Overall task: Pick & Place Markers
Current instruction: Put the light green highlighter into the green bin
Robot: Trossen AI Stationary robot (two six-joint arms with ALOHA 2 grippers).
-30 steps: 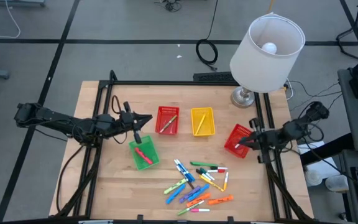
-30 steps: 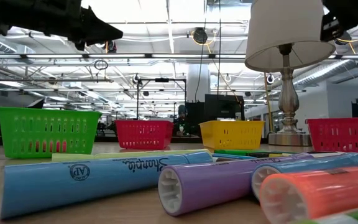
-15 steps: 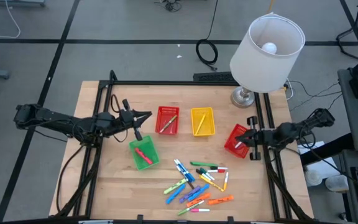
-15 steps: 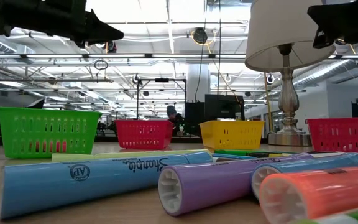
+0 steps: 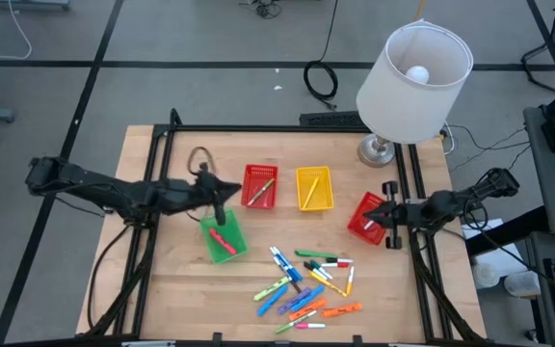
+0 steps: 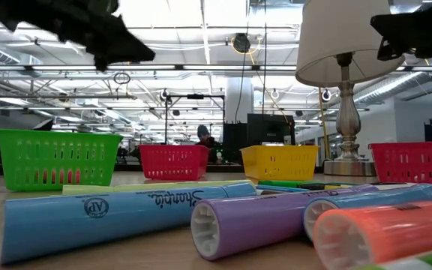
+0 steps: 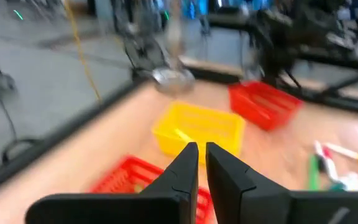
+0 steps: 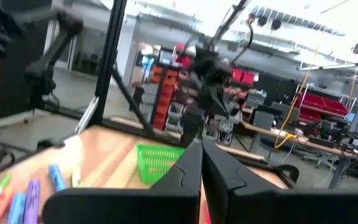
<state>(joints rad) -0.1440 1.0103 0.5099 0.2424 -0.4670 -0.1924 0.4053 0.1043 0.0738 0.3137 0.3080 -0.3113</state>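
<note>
The left gripper [image 5: 227,187] is hovering above the bench [image 5: 162,289], just at 12 o'clock of the green basket [image 5: 223,237], its fingers nearly together with a thin gap and nothing between them. The right gripper [image 5: 372,219] is hanging over the red basket [image 5: 364,214] at the bench's 3 o'clock edge, fingers pressed shut and empty. The markers [image 5: 306,281] are lying scattered in a loose heap toward 6 o'clock of the bench, well apart from both grippers. A red marker [image 5: 222,237] is resting in the green basket, and single markers are lying in the middle red basket [image 5: 259,186] and the yellow basket [image 5: 313,188]. A lamp [image 5: 410,75] is standing at 1 o'clock
</note>
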